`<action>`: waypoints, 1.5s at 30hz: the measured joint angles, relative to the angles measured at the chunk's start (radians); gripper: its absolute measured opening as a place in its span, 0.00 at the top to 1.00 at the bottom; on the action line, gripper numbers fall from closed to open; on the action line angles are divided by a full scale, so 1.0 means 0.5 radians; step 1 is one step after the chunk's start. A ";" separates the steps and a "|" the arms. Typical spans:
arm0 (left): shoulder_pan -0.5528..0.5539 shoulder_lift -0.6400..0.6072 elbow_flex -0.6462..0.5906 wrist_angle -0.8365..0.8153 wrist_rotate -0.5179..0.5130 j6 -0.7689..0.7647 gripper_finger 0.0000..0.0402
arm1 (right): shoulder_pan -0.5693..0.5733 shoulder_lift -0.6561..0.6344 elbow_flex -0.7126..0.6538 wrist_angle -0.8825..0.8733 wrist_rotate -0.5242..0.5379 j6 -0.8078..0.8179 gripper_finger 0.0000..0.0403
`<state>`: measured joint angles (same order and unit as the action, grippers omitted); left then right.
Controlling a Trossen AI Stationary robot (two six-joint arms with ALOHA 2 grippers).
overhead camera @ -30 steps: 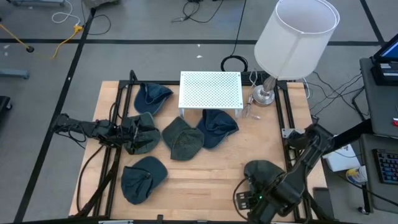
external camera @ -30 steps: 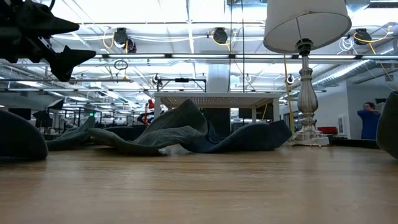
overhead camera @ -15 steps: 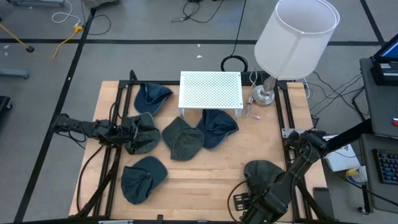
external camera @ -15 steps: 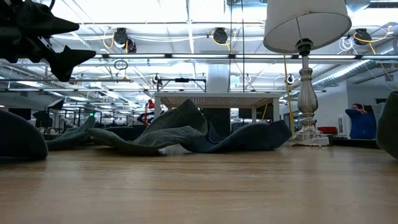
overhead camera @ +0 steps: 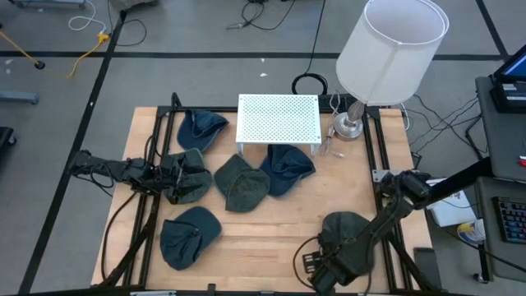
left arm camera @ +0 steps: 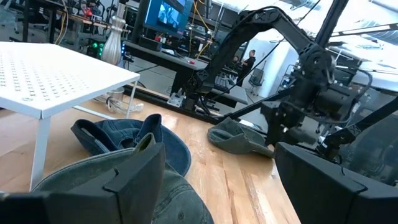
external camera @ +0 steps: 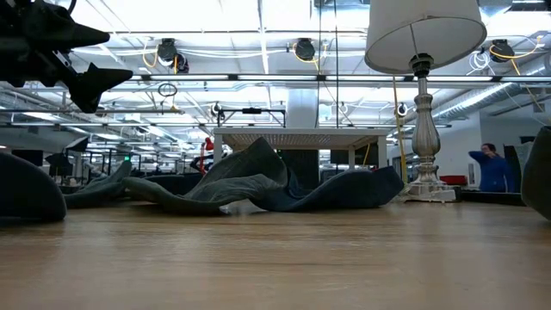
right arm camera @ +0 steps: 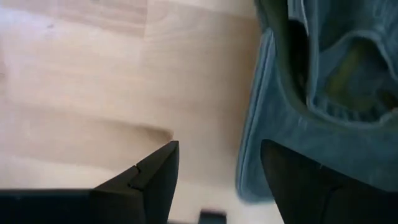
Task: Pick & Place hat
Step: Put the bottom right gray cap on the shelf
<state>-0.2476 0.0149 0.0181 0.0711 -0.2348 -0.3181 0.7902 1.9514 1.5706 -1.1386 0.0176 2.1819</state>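
Wooden table (overhead camera: 271, 222), light planks, black rails along its left and right edges: your work surface, with a workshop floor around it and a person (external camera: 492, 166) in blue far off in the room beyond.

Items you have on it:
- White perforated stand (overhead camera: 278, 118), at the back centre, on thin legs.
- Lamp (overhead camera: 390, 51) with a white shade and silver base, at the back right corner.
- Blue cap (overhead camera: 200, 127), back left, beside the stand.
- Dark blue cap (overhead camera: 288, 167), partly under the stand's front edge.
- Grey-green cap (overhead camera: 241, 182), at the centre, touching the dark blue one.
- Teal cap (overhead camera: 188, 236), front left, lying alone.
- Olive cap (overhead camera: 196, 174), at the left edge, under your left gripper.
- Dark green cap (overhead camera: 345, 228), front right; your right arm crosses over it.

Arms:
- Left gripper (overhead camera: 174, 177): at the left edge, over the olive cap, fingers (left arm camera: 134, 180) wide apart and holding nothing.
- Right gripper (overhead camera: 306, 265): low at the table's front edge, just beside the dark green cap on its left. Its fingers (right arm camera: 152, 174) stand apart. In its wrist view one finger is over bare wood and the other over the cap's blue-green fabric; you cannot tell whether either touches the cap.
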 joint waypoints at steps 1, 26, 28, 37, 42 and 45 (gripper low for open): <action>0.000 0.000 0.000 0.000 0.000 0.000 0.24 | -0.012 0.000 -0.030 0.015 -0.032 -0.001 0.46; 0.000 0.000 0.000 0.000 0.001 0.000 0.24 | -0.063 -0.002 -0.211 0.058 -0.256 0.011 0.90; 0.000 0.000 0.001 0.000 0.000 0.000 0.24 | -0.063 -0.006 -0.211 0.055 -0.263 0.009 0.97; 0.000 0.000 0.000 0.000 0.000 0.000 0.24 | -0.063 -0.006 -0.210 0.057 -0.261 -0.044 0.98; 0.000 0.000 0.000 0.000 0.000 0.000 0.24 | -0.063 -0.006 -0.210 0.057 -0.258 -0.056 0.99; 0.000 0.000 0.000 0.000 0.000 0.000 0.24 | -0.063 -0.004 -0.208 0.055 -0.250 -0.058 0.99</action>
<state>-0.2474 0.0151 0.0181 0.0711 -0.2348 -0.3183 0.7589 1.9494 1.4668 -1.1110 -0.1073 2.1530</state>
